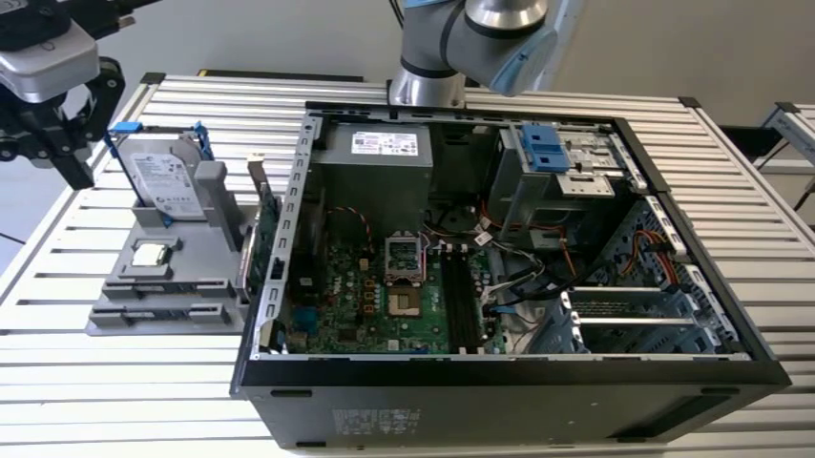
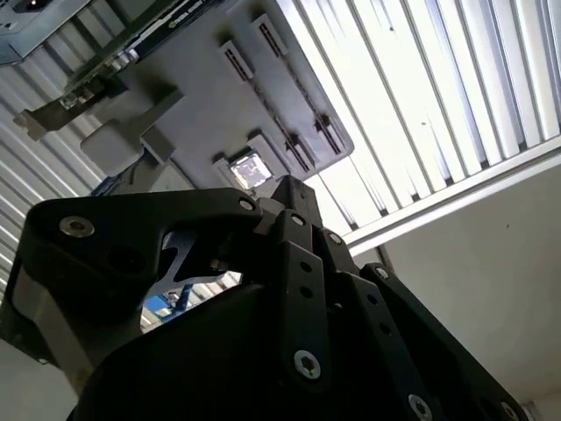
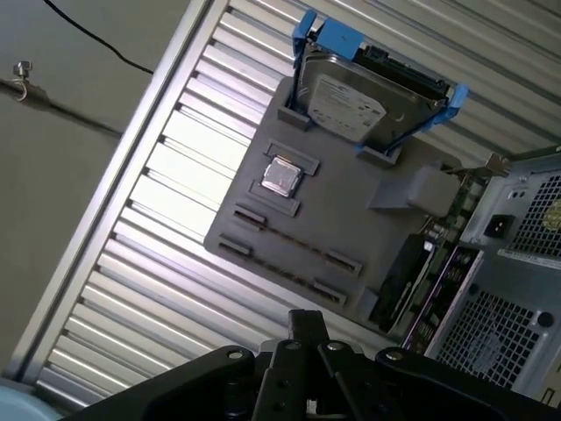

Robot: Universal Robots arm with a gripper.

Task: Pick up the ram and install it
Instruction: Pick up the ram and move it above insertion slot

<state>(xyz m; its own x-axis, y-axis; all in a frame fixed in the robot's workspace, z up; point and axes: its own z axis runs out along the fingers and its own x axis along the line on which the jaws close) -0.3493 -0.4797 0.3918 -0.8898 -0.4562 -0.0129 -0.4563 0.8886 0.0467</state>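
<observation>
Black gripper (image 3: 307,326) hangs over the counter (image 3: 175,175) at the exterior view's left, beside the grey fixture (image 3: 351,206) holding the hard drive (image 3: 351,101) upright, likely for easy grasping; its fingers are closed, but where the ram is I cannot tell.

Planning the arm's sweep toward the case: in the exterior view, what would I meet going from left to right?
gripper → hard drive in its blue-handled frame → upright expansion card → motherboard → blue drive-bay bracket
</observation>
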